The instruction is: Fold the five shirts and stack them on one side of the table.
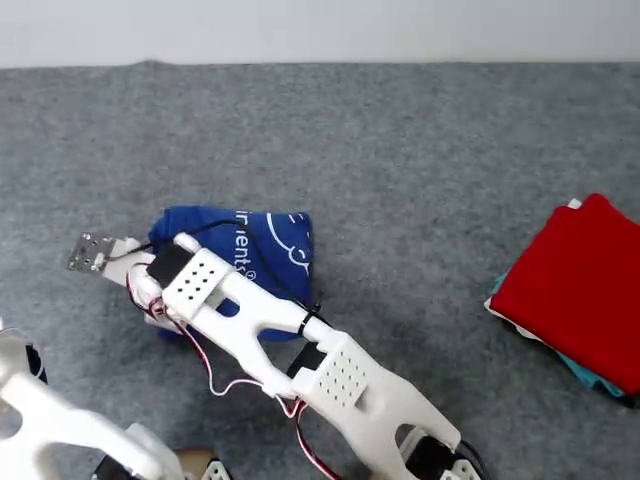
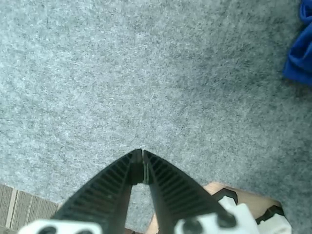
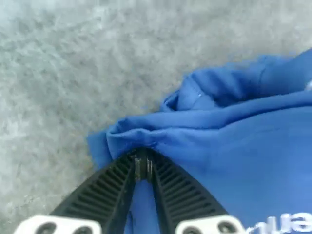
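Note:
A blue shirt (image 1: 270, 245) with white print lies bunched on the grey felt, left of centre. My right arm (image 1: 250, 310) stretches across it from the near right. My right gripper (image 3: 141, 165) is shut on a fold at the edge of the blue shirt (image 3: 229, 146). At the right edge of the table, a folded red shirt (image 1: 580, 285) tops a stack, with a teal one (image 1: 590, 378) showing beneath it. My left gripper (image 2: 142, 158) is shut with nothing in it, above bare felt. A corner of the blue shirt (image 2: 300, 53) shows beyond it.
Grey felt (image 1: 400, 150) covers the table, with open room in the middle and at the back. My left arm (image 1: 50, 420) sits at the near left corner. The table's near edge (image 2: 19, 207) lies just behind the left gripper.

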